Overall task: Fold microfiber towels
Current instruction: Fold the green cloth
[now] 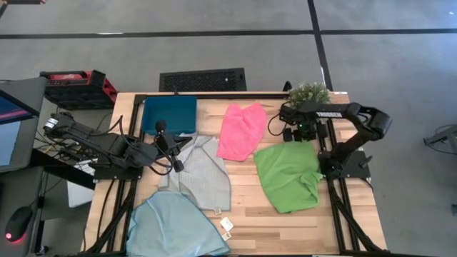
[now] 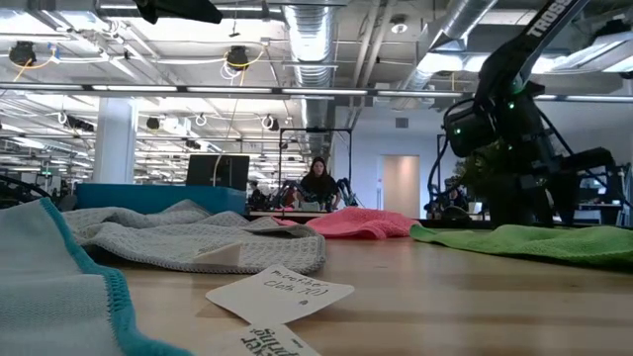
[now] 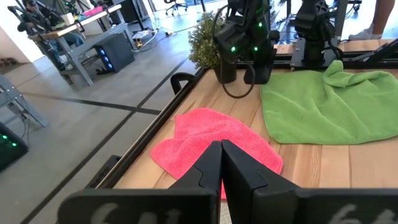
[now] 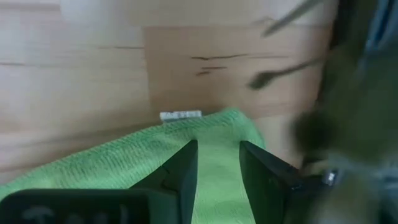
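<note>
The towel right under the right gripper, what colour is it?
Bright green towel; the right wrist view shows it best, below the open right gripper.

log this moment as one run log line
left gripper: shut, idle over table | right gripper: open above green towel corner | nothing held

"TROSSEN" reads on the right arm (image 1: pixel 330 112); handwriting on the paper card (image 2: pixel 280 294) is not legible.
</note>
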